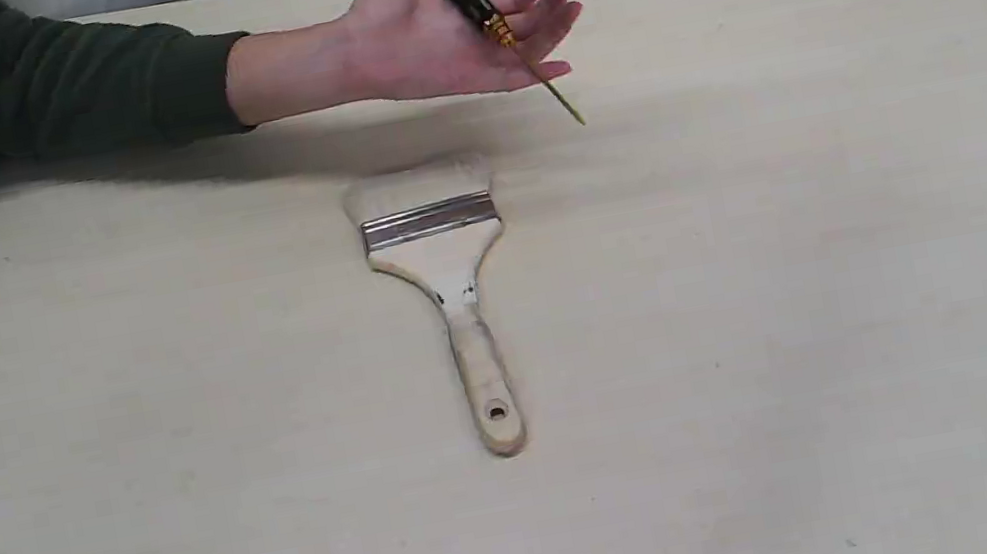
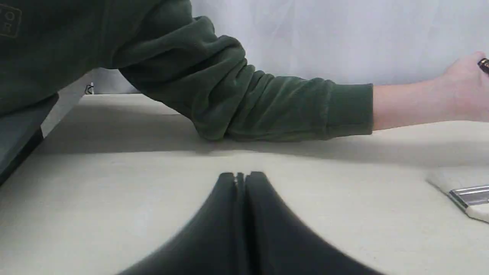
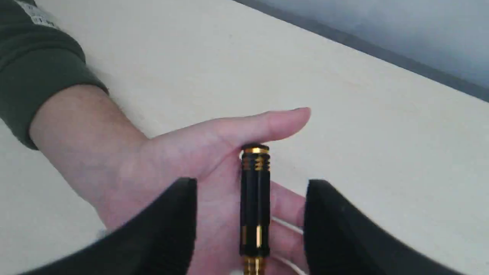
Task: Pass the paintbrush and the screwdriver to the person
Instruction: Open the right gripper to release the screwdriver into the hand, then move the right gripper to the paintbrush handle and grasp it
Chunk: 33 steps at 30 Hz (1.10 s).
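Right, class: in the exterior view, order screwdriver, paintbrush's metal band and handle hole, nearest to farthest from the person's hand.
1. screwdriver, against the hand.
2. metal band on the paintbrush, at its head end.
3. handle hole, at its tail end.

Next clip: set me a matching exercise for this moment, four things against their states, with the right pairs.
Things:
1. paintbrush
2. screwdriver
3. left pincer
4. right pincer

States:
A. open, one finger on each side of the screwdriver's handle, not touching it
B. lying flat on the table
C. shut, holding nothing
D. resting across the person's hand, shaft sticking out past the fingers

Pairs: 1-B; 2-D; 3-C; 4-A
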Each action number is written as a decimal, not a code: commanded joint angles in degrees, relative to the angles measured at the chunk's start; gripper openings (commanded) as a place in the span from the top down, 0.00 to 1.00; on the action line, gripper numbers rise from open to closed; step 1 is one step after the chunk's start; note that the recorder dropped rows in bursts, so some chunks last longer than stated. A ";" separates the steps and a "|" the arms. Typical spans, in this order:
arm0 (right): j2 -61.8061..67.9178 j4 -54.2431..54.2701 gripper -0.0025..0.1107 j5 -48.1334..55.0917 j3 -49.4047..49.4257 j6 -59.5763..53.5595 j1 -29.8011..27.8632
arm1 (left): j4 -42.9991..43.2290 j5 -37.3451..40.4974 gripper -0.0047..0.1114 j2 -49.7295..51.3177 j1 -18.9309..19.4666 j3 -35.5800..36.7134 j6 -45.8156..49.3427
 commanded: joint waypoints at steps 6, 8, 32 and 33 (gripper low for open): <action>-1.64 2.23 0.68 9.65 0.81 -4.17 -0.03 | -0.28 -0.59 0.96 -0.14 -0.27 0.12 -0.12; -2.82 4.67 0.68 8.97 3.15 -5.87 -0.03 | -0.28 -0.59 0.96 -0.14 -0.27 0.12 -0.12; -24.89 12.89 0.68 -23.78 54.33 -9.74 4.38 | -0.17 -0.63 0.96 -0.14 -0.27 0.12 -0.12; -24.89 12.89 0.68 -24.66 55.36 -9.74 5.04 | -0.17 -0.63 0.96 -0.14 -0.27 0.12 -0.12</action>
